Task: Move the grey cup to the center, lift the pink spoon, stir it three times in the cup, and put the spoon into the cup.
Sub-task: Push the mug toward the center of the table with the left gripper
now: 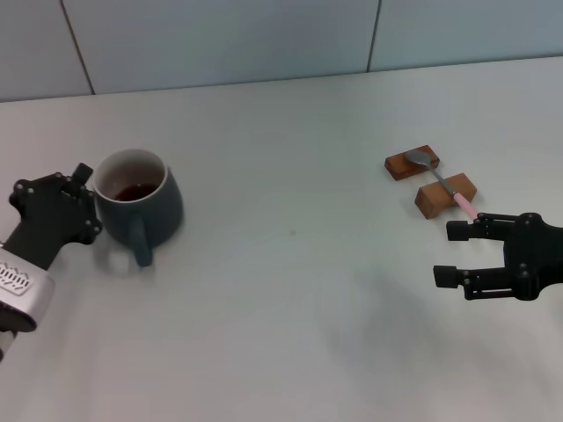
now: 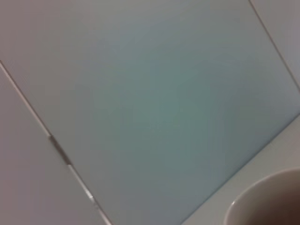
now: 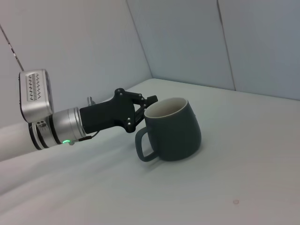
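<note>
The grey cup (image 1: 145, 204) stands at the left of the table, holding dark liquid, its handle towards me. It also shows in the right wrist view (image 3: 174, 131), and its pale rim shows in the left wrist view (image 2: 267, 199). My left gripper (image 1: 91, 200) is at the cup's left side, its fingers (image 3: 151, 100) closed on nothing beside the rim. The pink spoon (image 1: 444, 180) lies across two brown wooden blocks at the right, silver bowl on the far block, pink handle towards me. My right gripper (image 1: 442, 253) is open and empty, just in front of the spoon's handle end.
The far wooden block (image 1: 412, 163) and the near wooden block (image 1: 445, 195) sit one behind the other at the right. The white table (image 1: 290, 290) ends at a pale panelled wall (image 1: 264, 35) at the back.
</note>
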Tool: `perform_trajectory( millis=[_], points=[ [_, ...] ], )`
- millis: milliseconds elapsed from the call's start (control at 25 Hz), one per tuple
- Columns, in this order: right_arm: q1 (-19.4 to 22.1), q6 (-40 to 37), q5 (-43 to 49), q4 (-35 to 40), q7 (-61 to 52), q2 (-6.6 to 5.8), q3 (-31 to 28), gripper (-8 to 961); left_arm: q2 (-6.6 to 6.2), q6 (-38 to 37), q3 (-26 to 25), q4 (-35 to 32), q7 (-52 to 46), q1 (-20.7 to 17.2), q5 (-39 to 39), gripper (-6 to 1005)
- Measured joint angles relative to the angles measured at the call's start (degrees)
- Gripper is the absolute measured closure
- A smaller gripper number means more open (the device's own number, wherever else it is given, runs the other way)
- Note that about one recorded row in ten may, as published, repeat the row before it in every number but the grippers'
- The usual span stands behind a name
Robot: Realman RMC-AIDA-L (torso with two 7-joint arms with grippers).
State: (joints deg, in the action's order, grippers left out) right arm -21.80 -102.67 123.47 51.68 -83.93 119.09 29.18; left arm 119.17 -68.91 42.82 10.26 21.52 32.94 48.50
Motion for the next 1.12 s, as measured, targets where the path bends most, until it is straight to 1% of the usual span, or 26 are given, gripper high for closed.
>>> perform_trajectory(
  millis=[160,200,240,360,400,440,480,560,600,640,800,960,1000,1040,1120],
  points=[
    [0.00,0.07,0.02,0.00,0.01,-0.01,-0.01,113,0.01,0.21,-0.45,2.34,-0.01,1.38,1.20,997],
    [0.00,0.07,0.02,0.00,0.07,-0.01,0.00,114,0.01,0.24,-2.88,4.03,0.03,2.14,4.63,996],
    [0.00,0.07,0.02,0.00,0.07,-0.01,0.00,114,0.01,0.24,-2.88,4.03,0.03,2.14,4.63,996],
    [0.00,0.05,0.03,0.00,0.19,-0.01,0.00,114,0.01,0.42,-9.05,5.93,0.19,2.58,11.95,993],
    [0.01,0.03,0.06,0.00,0.22,-0.01,0.00,114,0.01,0.51,-13.17,6.93,0.19,2.61,17.10,993],
    [0.01,0.03,0.06,0.00,0.22,-0.01,0.00,114,0.01,0.51,-13.17,6.93,0.19,2.61,17.10,992],
    [0.03,0.01,0.07,0.00,0.22,-0.01,0.00,114,0.01,0.54,-15.56,7.61,0.19,2.62,20.14,991],
    [0.09,-0.03,0.09,0.00,0.22,-0.01,0.00,115,0.00,0.62,-18.58,8.48,0.20,2.63,23.89,989],
    [0.11,-0.05,0.09,0.00,0.22,-0.04,0.00,115,0.00,0.89,-21.56,9.39,0.20,2.65,27.50,989],
    [0.15,-0.06,0.10,0.00,0.22,-0.05,0.00,115,0.00,0.89,-21.56,9.39,0.20,2.65,27.50,988],
    [0.36,-0.09,0.17,0.05,0.22,-0.08,0.00,115,0.00,3.09,-27.76,11.03,-0.07,2.99,35.42,985],
    [0.42,-0.21,0.19,0.07,0.21,-0.09,0.00,116,0.00,5.60,-30.79,12.36,-0.69,3.66,42.42,982],
    [0.46,-0.45,0.20,0.08,0.21,-0.09,0.00,116,0.01,6.24,-31.58,13.19,-1.44,3.94,45.40,981],
    [0.46,-0.45,0.20,0.08,0.21,-0.09,0.00,116,0.01,6.24,-31.58,13.19,-1.44,3.94,45.40,980],
    [0.55,-0.60,0.20,0.08,0.24,-0.07,0.01,116,0.01,5.57,-32.36,14.01,-1.96,3.86,48.19,979]
  ],
)
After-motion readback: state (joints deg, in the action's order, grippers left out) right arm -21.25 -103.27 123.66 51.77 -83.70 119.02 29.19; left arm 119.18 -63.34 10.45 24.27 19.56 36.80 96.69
